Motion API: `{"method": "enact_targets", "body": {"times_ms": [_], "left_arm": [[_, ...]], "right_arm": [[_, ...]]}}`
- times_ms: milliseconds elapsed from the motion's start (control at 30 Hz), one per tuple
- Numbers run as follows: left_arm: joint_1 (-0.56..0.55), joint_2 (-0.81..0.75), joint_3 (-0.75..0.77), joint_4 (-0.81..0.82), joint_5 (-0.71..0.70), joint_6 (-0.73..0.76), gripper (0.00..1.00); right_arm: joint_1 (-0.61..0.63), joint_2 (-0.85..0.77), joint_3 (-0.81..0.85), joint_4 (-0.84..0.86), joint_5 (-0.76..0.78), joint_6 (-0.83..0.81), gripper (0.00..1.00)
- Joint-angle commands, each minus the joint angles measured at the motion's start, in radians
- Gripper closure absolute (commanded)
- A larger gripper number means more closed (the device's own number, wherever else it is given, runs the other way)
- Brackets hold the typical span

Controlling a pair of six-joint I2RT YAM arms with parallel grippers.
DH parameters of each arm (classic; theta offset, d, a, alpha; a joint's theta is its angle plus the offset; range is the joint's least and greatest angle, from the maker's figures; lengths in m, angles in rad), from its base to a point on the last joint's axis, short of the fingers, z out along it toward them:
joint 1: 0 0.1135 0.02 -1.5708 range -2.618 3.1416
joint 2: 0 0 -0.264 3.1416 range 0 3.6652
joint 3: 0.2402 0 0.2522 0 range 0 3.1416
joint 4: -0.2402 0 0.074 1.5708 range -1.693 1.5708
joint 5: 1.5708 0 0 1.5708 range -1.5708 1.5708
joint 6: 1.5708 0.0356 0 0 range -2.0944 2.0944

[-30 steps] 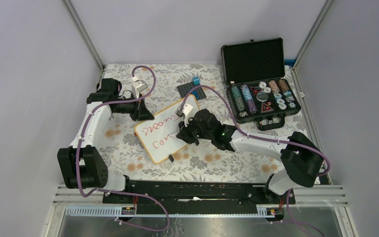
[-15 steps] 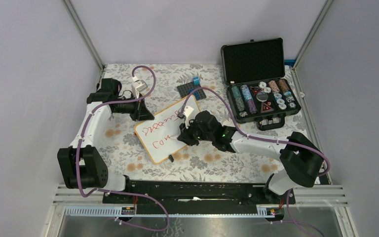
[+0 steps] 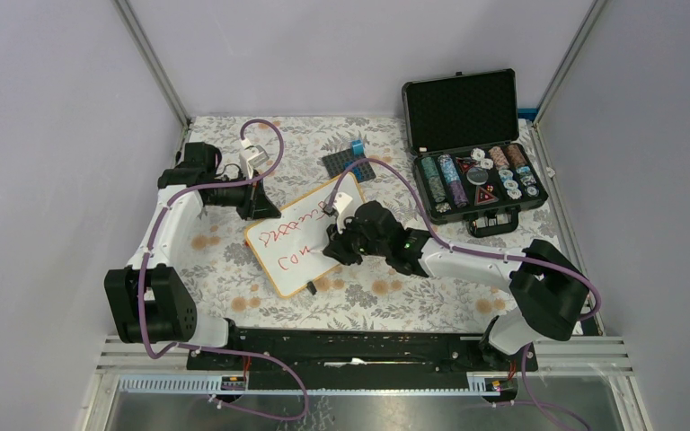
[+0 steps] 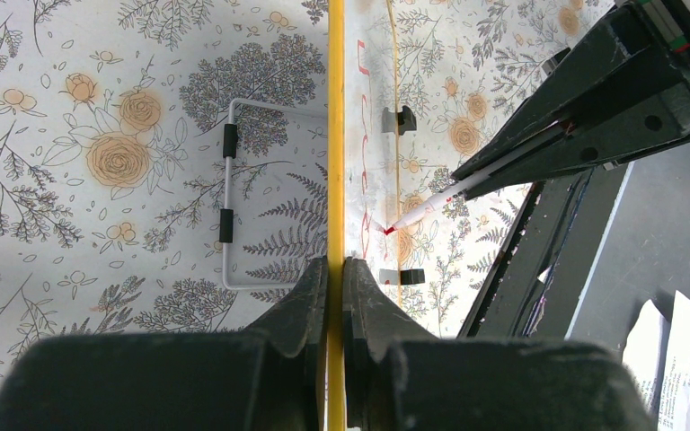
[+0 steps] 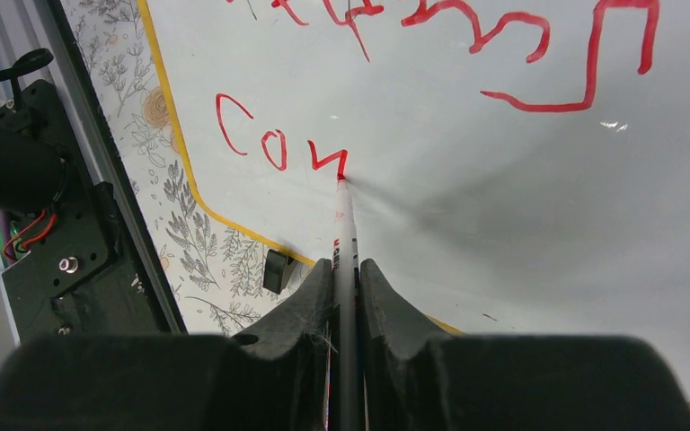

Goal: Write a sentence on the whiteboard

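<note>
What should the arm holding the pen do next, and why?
Probably slide the marker tip a little onward along the lower line to finish its third letter. The right gripper is shut on the marker, whose tip touches the whiteboard at the end of the unfinished red sentence. The left gripper clamps the board's edge.

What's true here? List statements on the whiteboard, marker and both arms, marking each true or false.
The right fingers grip a marker with its tip on the whiteboard. True.
The left fingers hang open above the board. False: they pinch its yellow edge.
The writing is blue. False: it is red.
The black case stands open. True.
</note>
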Motion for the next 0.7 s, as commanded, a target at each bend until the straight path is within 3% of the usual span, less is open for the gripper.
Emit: {"method": "enact_targets", "body": {"times_ms": [0, 667], "left_arm": [[-0.013, -0.023, -0.010, 0.005, -0.003, 0.026, 1.00], [-0.014, -0.018, -0.005, 0.005, 0.000, 0.024, 1.00]], "right_arm": [[-0.016, -0.005, 0.063, 0.023, 0.052, -0.018, 1.00], [-0.019, -0.041, 0.019, 0.000, 0.108, -0.021, 1.00]]}}
